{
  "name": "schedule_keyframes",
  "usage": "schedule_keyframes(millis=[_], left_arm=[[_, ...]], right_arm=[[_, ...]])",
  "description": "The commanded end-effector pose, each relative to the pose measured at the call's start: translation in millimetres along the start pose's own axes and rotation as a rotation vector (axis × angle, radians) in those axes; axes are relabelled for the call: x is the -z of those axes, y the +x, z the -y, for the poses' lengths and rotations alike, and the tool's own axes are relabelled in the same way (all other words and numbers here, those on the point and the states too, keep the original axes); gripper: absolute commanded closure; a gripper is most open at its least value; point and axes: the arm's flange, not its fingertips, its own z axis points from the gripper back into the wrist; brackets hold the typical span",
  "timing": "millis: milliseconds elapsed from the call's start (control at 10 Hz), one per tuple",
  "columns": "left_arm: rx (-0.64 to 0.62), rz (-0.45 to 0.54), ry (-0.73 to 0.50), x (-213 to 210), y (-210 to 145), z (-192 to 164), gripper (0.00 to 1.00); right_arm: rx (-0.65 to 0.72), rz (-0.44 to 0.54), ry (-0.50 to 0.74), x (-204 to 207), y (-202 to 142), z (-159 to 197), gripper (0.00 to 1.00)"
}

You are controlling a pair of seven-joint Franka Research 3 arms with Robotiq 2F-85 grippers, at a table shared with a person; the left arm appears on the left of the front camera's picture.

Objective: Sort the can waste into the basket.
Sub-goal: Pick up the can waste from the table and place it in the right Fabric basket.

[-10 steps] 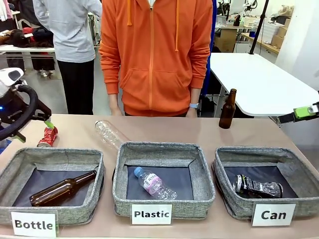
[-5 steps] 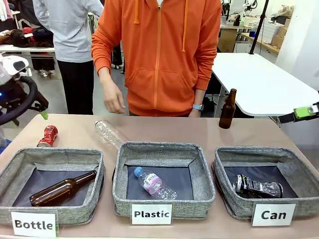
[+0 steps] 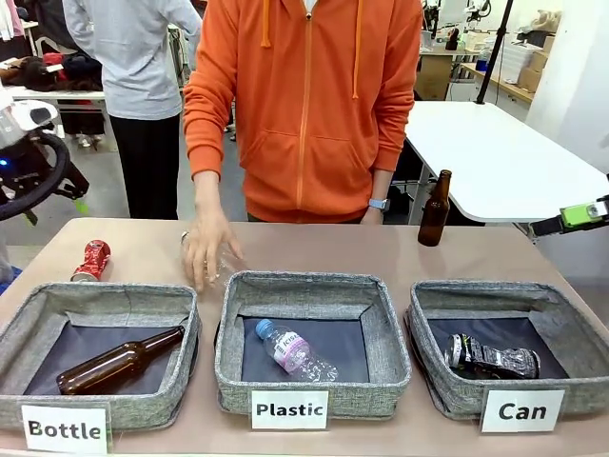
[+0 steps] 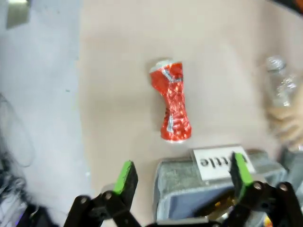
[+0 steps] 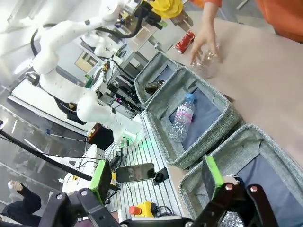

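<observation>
one table (image 3: 495,252). one person (image 3: 304,105) in orange stood across it, one hand (image 3: 207,246) down on a clear bottle (image 5: 208,60) behind the plastic basket (image 3: 304,286). three baskets sat in a row: bottle basket (image 3: 105,297), plastic basket, can basket (image 3: 476,295). two grippers: left gripper (image 4: 182,172) had its jaws spread and empty, above the table's left end. right gripper (image 5: 156,175) had its jaws spread and empty too. two brown bottles: one (image 3: 119,362) lay in the bottle basket, one (image 3: 435,209) stood upright far right. the second clear bottle (image 3: 293,350) lay in the plastic basket. two cans: black can (image 3: 490,357) lay in the can basket, red can (image 3: 92,260) lay on the table behind the bottle basket.
</observation>
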Motion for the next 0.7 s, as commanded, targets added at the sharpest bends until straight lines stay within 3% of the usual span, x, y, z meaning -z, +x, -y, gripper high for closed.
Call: schedule_keyframes(millis=[0,100,300,600], left_arm=[[0.128,-0.109,-0.145,-53.5,-29.3,-40.1,0.0],[0.191,-0.13,-0.221,-73.2,-57.4,-72.6,0.0],[0.169,-0.063,-0.384,-86.3,-89.2,-135.0,0.0],[0.164,-0.043,-0.52,-78.0,-97.7,-182.8,0.0]], right_arm=[[-0.018,0.0,-0.007,0.3,-2.1,-0.8,0.0],[-0.018,0.0,-0.007,0.3,-2.1,-0.8,0.0],[-0.018,0.0,-0.007,0.3,-2.1,-0.8,0.0],[-0.018,0.0,-0.007,0.3,-2.1,-0.8,0.0]])
